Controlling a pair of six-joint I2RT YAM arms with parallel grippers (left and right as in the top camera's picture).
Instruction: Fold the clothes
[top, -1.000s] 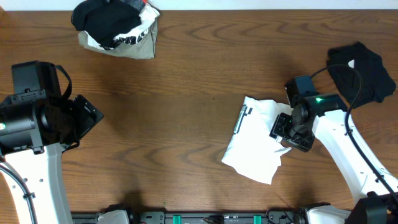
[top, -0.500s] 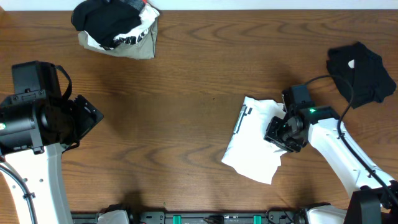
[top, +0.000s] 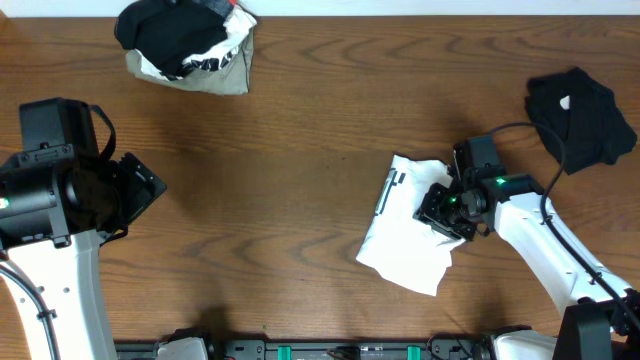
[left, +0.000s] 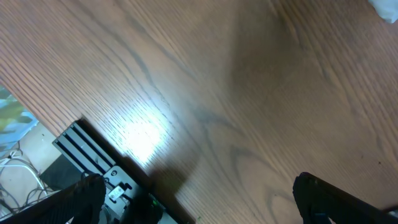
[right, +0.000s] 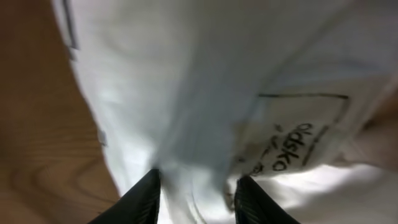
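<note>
A crumpled white T-shirt (top: 400, 240) with a small dark striped mark (top: 390, 190) lies right of the table's middle. My right gripper (top: 440, 208) is pressed down onto its right side. In the right wrist view the two black fingers flank a raised fold of the white T-shirt (right: 186, 93), and the right gripper (right: 196, 193) is part open around that fold; a printed label (right: 298, 146) shows beside it. My left gripper (top: 140, 190) hovers far off at the left, and in its wrist view the left gripper (left: 199, 208) stands wide open over bare wood.
A pile of clothes, black, white with black print, and olive-grey (top: 185, 45), sits at the back left. A black garment (top: 585, 115) lies at the back right, under the right arm's cable. The table's front edge with a black rail (left: 87, 149) shows in the left wrist view.
My right gripper has moved left onto the white T-shirt and its fingers have closed in on a fold of cloth. The left arm has not moved.
</note>
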